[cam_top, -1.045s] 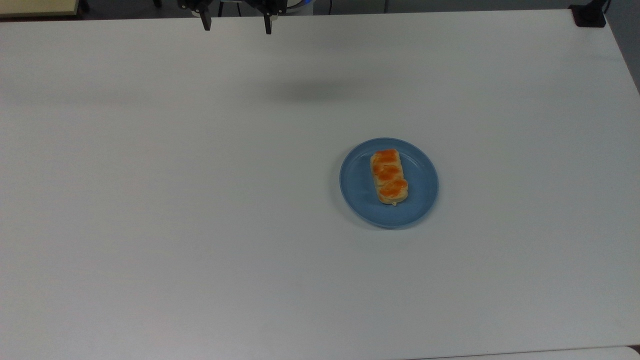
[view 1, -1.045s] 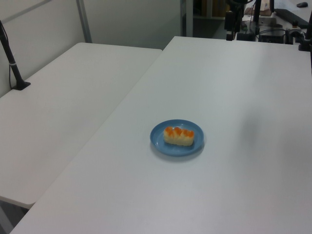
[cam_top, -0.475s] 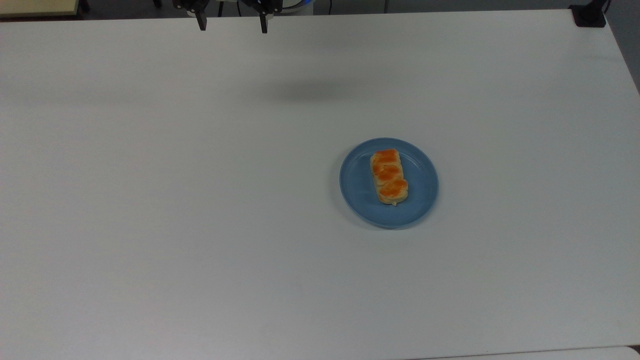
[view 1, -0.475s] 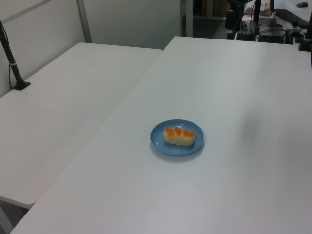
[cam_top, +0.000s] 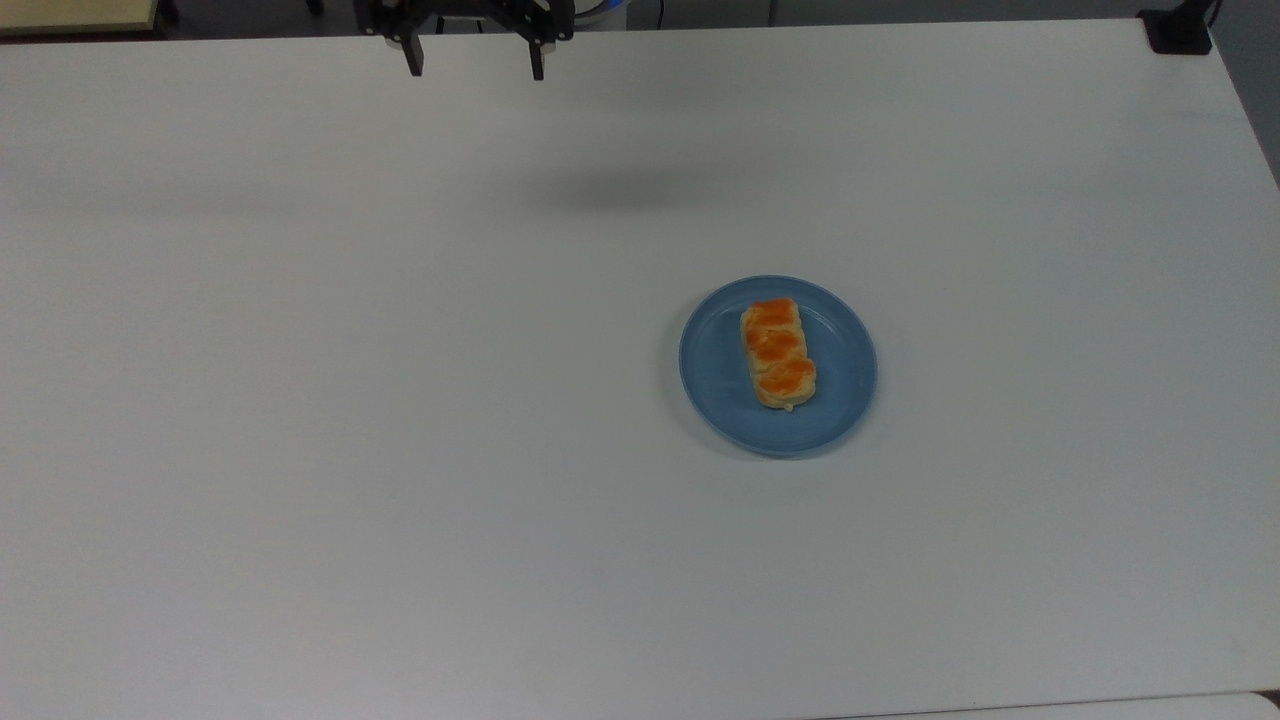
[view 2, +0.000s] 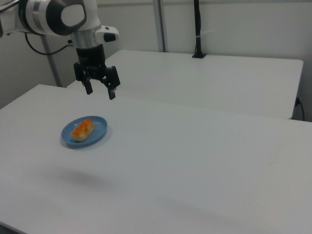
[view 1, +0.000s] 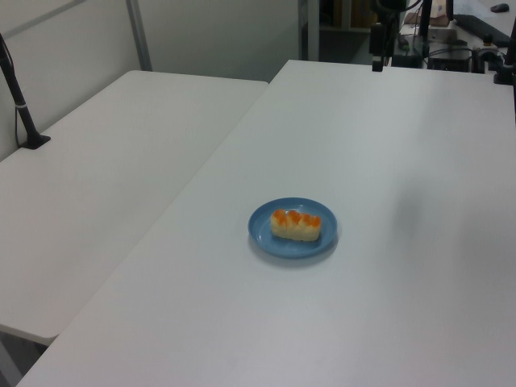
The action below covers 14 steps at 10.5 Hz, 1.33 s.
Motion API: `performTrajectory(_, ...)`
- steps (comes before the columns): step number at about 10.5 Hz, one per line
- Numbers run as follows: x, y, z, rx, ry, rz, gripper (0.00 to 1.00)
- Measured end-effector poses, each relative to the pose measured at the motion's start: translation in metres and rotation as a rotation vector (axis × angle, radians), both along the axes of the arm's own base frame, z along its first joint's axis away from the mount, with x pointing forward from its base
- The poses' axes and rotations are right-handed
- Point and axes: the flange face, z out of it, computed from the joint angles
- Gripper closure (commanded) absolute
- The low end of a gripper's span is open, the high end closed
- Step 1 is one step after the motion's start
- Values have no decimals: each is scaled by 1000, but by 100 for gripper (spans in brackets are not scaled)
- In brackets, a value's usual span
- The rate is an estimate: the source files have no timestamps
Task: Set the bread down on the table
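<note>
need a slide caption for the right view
Open claw raised above the table; bread on blue plate.

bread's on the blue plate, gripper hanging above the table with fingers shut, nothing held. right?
Not quite: the fingers are open. The right view shows the gripper with its two fingers spread apart and nothing between them; the top view agrees. The rest holds: the bread lies on the blue plate, and the gripper hangs above the table, well away from the plate.

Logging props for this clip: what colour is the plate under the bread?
Blue; the plate reads as a plain mid blue, clearest in the top view.
</note>
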Motion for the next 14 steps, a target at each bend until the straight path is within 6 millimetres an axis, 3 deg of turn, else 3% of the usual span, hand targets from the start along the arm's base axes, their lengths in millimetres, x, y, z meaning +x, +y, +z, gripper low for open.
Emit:
performTrajectory(3,13,47,-27,7,32,77,0)
performTrajectory(6,32,128,-68,8,11,68,0)
performTrajectory(8,44,182,-108,13,-12,38,0)
performTrajectory(10,58,227,-162,13,-32,-3,0)
performTrajectory(12,71,246,-206,-4,-23,-15,0)
performTrajectory(14,85,254,-222,4,-52,-11,0)
